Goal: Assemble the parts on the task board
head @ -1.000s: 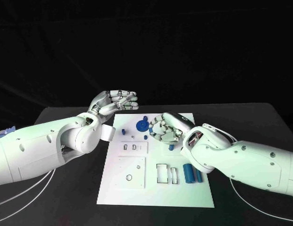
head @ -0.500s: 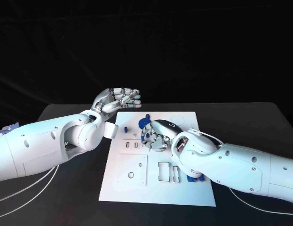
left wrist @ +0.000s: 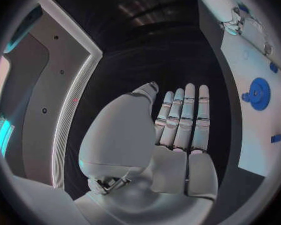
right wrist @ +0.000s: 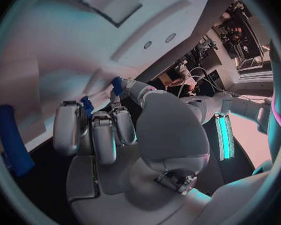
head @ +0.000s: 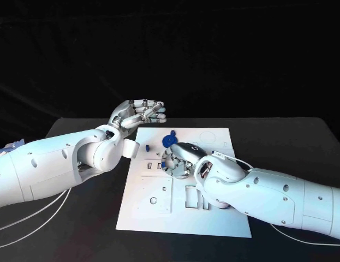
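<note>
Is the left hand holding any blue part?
No. In the left wrist view the left hand has its fingers straight with nothing in it, and the blue gear lies apart on the board.

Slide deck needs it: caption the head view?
Right hand reaches down onto the white task board; left hand hovers beside its far corner.
</note>
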`<act>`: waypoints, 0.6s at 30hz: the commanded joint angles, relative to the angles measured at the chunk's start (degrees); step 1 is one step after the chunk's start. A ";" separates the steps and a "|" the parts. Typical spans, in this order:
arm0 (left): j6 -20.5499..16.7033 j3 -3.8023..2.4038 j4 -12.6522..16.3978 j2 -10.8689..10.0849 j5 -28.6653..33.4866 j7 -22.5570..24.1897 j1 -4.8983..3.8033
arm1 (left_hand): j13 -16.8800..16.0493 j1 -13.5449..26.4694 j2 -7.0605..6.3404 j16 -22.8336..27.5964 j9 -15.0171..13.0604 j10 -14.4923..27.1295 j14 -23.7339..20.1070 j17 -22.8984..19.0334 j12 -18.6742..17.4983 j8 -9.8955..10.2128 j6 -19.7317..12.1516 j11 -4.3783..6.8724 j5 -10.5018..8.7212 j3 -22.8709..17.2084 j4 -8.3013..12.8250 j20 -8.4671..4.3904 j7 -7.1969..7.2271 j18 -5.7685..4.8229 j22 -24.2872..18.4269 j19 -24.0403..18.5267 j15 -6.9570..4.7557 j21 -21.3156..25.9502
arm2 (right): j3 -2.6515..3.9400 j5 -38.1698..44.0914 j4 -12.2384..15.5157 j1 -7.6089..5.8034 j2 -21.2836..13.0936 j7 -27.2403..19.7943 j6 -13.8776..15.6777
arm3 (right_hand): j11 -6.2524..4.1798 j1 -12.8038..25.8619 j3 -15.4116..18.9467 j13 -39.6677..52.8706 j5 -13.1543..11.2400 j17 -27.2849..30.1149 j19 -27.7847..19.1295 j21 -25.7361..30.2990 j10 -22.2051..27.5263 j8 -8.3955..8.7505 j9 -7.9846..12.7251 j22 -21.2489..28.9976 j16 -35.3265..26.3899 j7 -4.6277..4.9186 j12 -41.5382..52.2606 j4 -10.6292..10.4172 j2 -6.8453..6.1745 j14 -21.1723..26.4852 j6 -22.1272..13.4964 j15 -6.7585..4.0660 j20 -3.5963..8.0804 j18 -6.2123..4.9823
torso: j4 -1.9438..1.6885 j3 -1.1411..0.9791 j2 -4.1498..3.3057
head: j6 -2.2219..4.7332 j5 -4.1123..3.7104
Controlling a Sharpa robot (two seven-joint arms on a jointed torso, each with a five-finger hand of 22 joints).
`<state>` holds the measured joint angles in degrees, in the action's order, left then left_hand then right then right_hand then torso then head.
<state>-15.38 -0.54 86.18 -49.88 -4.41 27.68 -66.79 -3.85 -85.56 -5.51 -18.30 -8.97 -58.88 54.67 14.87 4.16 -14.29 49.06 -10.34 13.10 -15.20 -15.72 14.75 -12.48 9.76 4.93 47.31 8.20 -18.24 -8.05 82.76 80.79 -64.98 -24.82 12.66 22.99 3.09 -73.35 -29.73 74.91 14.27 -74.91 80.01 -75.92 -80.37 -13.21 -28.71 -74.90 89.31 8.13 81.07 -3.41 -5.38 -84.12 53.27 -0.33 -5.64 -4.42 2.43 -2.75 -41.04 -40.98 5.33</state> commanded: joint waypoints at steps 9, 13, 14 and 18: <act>0.35 -0.04 0.01 0.13 0.14 0.33 -0.03 | -0.04 -0.03 -0.61 0.22 0.05 -0.22 -0.35 0.08 -0.33 0.25 -0.33 -0.36 -0.20 -0.20 0.00 0.44 -1.47 0.78 -0.07 0.06 -0.04 0.36 | -0.07 1.62 -0.85 0.28 0.49 1.14 -1.49 | 0.15 0.48 -0.04 3.41 -0.06 -12.58 -0.20 0.21 -0.04 -0.84 -1.12 -0.11 -0.04 -0.23 -0.25 -0.39 0.07 -5.31 0.59 -0.41 0.27 0.15 | -0.03 0.01 0.00 | -0.09 -0.05; 0.35 -0.04 0.00 0.12 0.14 0.32 -0.03 | -0.04 -0.03 -0.61 0.22 0.05 -0.22 -0.35 0.08 -0.33 0.25 -0.33 -0.36 -0.20 -0.20 0.00 0.44 -1.47 0.78 -0.07 0.06 -0.04 0.36 | -0.08 1.63 -0.99 0.32 0.50 1.19 -1.67 | 0.15 0.57 -0.04 3.37 -0.08 -12.50 -0.24 0.29 0.00 -0.84 -1.12 -0.04 -0.06 -0.22 -0.29 -0.41 0.03 -5.29 0.52 -0.41 0.27 0.13 | 0.07 -0.02 0.02 | -0.21 0.10; 0.35 -0.04 -0.01 0.12 0.14 0.32 -0.03 | -0.04 -0.03 -0.61 0.22 0.05 -0.22 -0.35 0.08 -0.33 0.25 -0.33 -0.36 -0.20 -0.20 0.00 0.44 -1.47 0.78 -0.07 0.06 -0.04 0.36 | -0.08 1.64 -1.01 0.33 0.50 1.21 -1.70 | 0.16 0.63 -0.03 3.33 -0.11 -12.45 -0.25 0.31 0.04 -0.83 -1.12 -0.03 -0.08 -0.21 -0.34 -0.42 -0.01 -5.27 0.44 -0.41 0.27 0.13 | 0.08 -0.01 0.04 | -0.24 0.12; 0.35 -0.04 -0.01 0.11 0.14 0.31 -0.03 | -0.04 -0.03 -0.61 0.22 0.05 -0.22 -0.35 0.08 -0.33 0.25 -0.33 -0.36 -0.20 -0.20 0.00 0.44 -1.47 0.78 -0.07 0.06 -0.04 0.36 | -0.09 1.64 -1.10 0.37 0.50 1.23 -1.72 | 0.17 0.69 -0.03 3.23 -0.14 -12.48 -0.31 0.39 0.13 -0.81 -1.11 0.04 -0.07 -0.19 -0.42 -0.42 -0.07 -5.28 0.36 -0.41 0.27 0.11 | 0.08 -0.01 0.04 | -0.24 0.12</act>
<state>-15.38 -0.54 86.14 -49.86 -4.41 27.66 -66.79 -3.85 -85.56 -5.51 -18.30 -8.97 -58.88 54.67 14.86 4.15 -14.29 49.06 -10.34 13.10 -15.20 -15.72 14.76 -12.48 9.76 4.93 47.31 8.20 -18.24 -7.97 83.66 79.99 -64.87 -24.28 12.85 22.88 3.09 -72.82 -29.72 74.94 14.15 -74.90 80.01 -75.93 -80.37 -13.55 -29.54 -74.94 89.31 8.05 80.85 -3.40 -5.91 -84.12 53.22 -0.32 -5.64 -4.42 2.49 -2.76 -41.02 -41.22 5.43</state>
